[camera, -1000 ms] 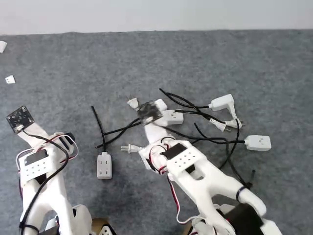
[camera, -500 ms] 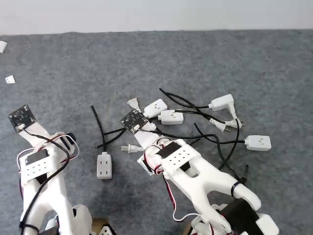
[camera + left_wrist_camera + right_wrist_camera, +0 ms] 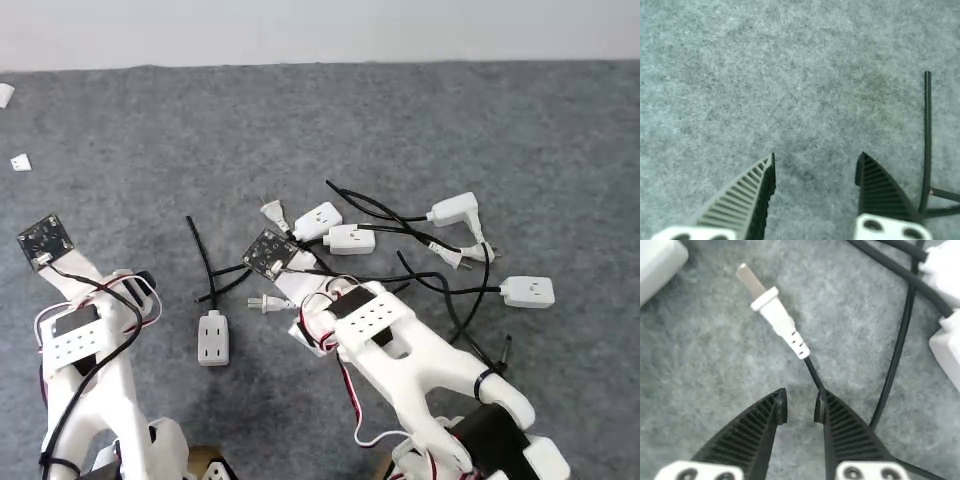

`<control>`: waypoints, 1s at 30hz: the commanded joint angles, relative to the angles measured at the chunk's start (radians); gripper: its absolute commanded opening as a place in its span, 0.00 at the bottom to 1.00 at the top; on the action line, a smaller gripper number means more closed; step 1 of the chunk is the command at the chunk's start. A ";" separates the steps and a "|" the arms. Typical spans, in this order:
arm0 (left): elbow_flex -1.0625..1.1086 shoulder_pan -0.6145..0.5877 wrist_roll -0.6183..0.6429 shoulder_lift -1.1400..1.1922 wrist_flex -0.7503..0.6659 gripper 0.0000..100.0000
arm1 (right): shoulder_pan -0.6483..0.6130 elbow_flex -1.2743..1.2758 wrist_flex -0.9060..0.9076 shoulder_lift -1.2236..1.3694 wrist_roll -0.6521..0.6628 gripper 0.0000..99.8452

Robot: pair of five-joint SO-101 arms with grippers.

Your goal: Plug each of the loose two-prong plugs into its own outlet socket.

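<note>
High view: the right arm's wrist board [image 3: 270, 253] hides its gripper. An upper plug [image 3: 272, 211] lies at the board's 12 o'clock, a lower plug [image 3: 262, 302] at 6 and a socket [image 3: 317, 220] at 2.

Left wrist view: the left gripper [image 3: 815, 170] is released over bare carpet [image 3: 790, 75]. A black cable [image 3: 927, 135] is partly hidden behind one finger.

Right wrist view: the right gripper [image 3: 800, 407] is narrowly parted and grasps nothing. A white plug [image 3: 774, 310] lies just ahead, and its cord [image 3: 811, 371] slips behind one fingertip.

plug [image 3: 775, 315]: white | cord [image 3: 900, 340]: black | outlet socket [image 3: 213, 338]: white | carpet [image 3: 790, 75]: mottled grey | fingers [image 3: 880, 185]: black, ribbed
</note>
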 commanded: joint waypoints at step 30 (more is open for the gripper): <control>-0.027 0.008 -0.012 -0.008 -0.025 0.24 | 0.065 -0.195 0.113 0.159 0.245 0.01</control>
